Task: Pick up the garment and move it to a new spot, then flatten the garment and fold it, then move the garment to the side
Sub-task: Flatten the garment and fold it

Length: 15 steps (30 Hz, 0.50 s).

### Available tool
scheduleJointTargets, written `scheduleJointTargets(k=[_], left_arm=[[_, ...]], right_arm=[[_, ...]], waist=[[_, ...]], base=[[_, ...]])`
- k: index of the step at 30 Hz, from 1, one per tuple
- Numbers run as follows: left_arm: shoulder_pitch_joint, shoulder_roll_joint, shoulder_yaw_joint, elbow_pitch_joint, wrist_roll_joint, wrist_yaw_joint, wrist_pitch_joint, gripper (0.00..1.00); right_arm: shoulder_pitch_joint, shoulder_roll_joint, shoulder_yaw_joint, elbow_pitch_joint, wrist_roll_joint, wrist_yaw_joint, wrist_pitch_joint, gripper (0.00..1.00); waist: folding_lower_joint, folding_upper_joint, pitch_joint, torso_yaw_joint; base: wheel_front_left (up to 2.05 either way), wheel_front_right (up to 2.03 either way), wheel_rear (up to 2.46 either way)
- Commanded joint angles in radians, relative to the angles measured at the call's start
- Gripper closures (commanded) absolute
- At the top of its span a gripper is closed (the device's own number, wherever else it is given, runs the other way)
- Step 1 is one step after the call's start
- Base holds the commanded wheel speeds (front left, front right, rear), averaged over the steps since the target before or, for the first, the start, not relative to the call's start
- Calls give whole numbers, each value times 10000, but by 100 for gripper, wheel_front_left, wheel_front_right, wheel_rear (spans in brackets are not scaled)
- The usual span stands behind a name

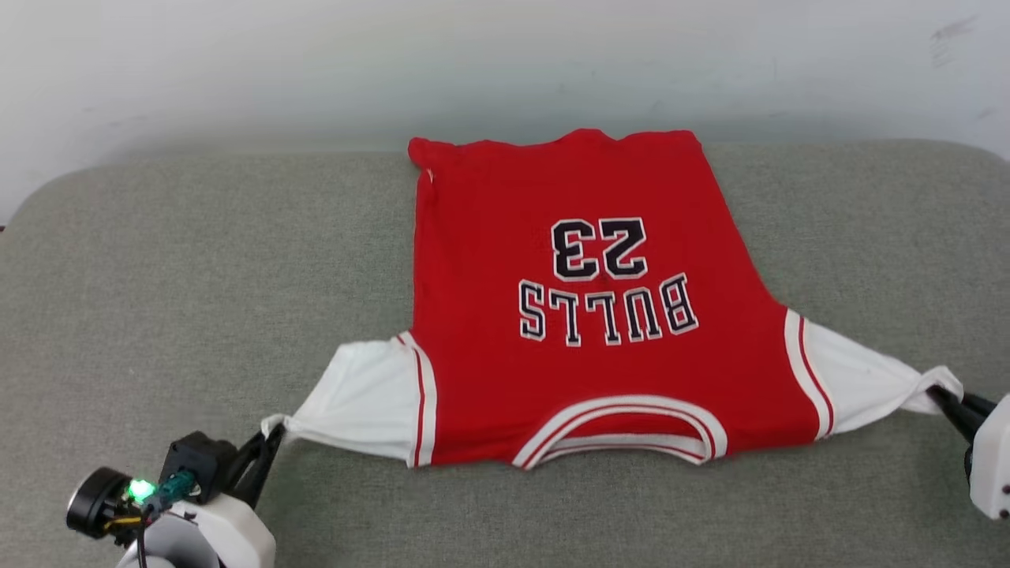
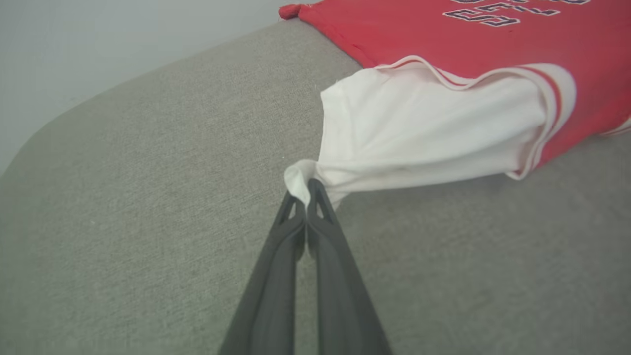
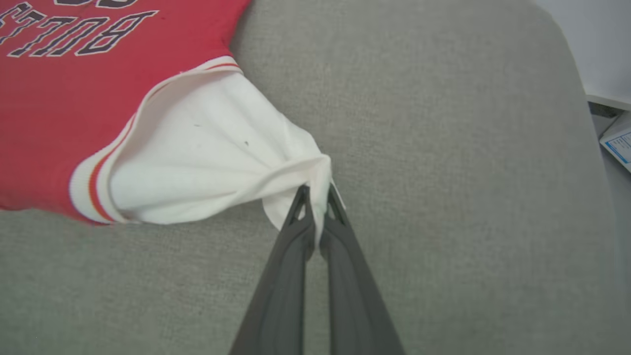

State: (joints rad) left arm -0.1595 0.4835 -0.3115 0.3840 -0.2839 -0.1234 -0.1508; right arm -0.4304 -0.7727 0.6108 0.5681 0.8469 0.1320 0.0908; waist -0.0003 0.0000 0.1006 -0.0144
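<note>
left pincer: clamped on garment sleeve tip
right pincer: clamped on other sleeve
tip: tug both evenly, you'll kill wrinkles

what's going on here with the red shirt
A two-armed robot is spreading a red shirt out on a grey cushion. The left gripper is shut on the tip of one white sleeve, and the right gripper is shut on the tip of the other. Both sleeves are stretched outward. The shirt lies mostly flat, lettering up, with the collar toward the robot and the hem toward the wall. It is not yet folded.
</note>
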Motion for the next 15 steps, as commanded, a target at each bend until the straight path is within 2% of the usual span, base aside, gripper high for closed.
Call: scheduleJointTargets(k=[1,8,15], left_arm=[[372,188,-8,-115,-188,-2,196,100],[1569,583,-240,-1035,-899,-24,934,100],[2346,860,-102,-2212,-1522,28,1650,100]], right_arm=[[360,-327,-11,-105,269,-25,263,100],[1404,-960,36,-1000,977,-25,1268,100],[2494,-1633,-442,-1830,1476,-25,1982,100]], waist=[[3,0,-220,-67],[3,0,-449,-151],[3,0,-465,-91]], base=[[0,0,0],[0,0,0],[0,0,0]])
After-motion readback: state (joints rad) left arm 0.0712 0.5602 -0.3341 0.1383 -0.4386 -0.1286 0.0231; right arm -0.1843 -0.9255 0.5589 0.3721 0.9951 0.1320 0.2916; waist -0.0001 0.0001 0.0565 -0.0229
